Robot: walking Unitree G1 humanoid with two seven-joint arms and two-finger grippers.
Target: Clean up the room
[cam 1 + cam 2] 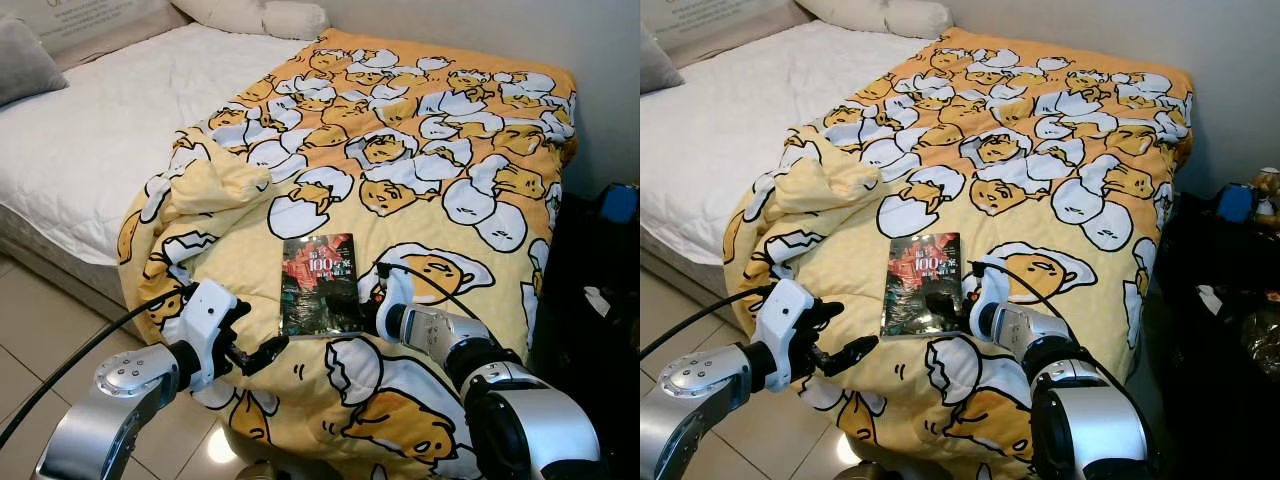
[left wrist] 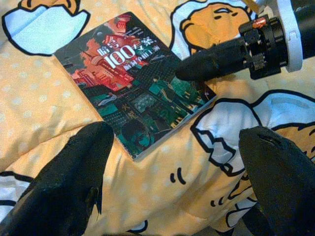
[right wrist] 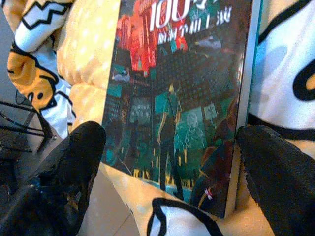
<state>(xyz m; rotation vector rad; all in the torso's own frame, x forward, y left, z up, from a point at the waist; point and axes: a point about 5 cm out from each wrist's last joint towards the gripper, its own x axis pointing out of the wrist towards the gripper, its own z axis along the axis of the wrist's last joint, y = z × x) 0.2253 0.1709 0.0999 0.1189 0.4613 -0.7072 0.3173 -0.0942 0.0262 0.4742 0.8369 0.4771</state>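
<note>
Where the yellow duvet (image 1: 400, 170) bunches over the near end of the bed (image 1: 90, 130), a dark-covered book (image 1: 318, 284) lies flat on it, face up, its cover printed with "100" in white over a red and teal city scene. The duvet carries a repeating egg-character print and covers the right part of the bed; the left part shows a bare white quilted mattress (image 1: 720, 110), with pillows (image 1: 265, 16) at the far end.

The right hand (image 1: 352, 300) sits at the book's near right corner. In the right wrist view its two black fingers (image 3: 69, 162) are spread, one at each side of the book's near edge, straddling the cover; whether they touch the book cannot be told. From the left wrist view, a right finger tip (image 2: 206, 64) rests over the book's right edge.

The left hand (image 1: 262, 352) hovers just left of and nearer than the book, over the duvet's near fold. Its fingers (image 2: 74, 177) are spread wide and hold nothing; the book's near left corner lies between and beyond them.

A black cable runs from the left arm toward the near left. Tiled floor (image 1: 30, 330) shows at near left, and dark clutter (image 1: 1230, 300) stands to the right of the bed.
</note>
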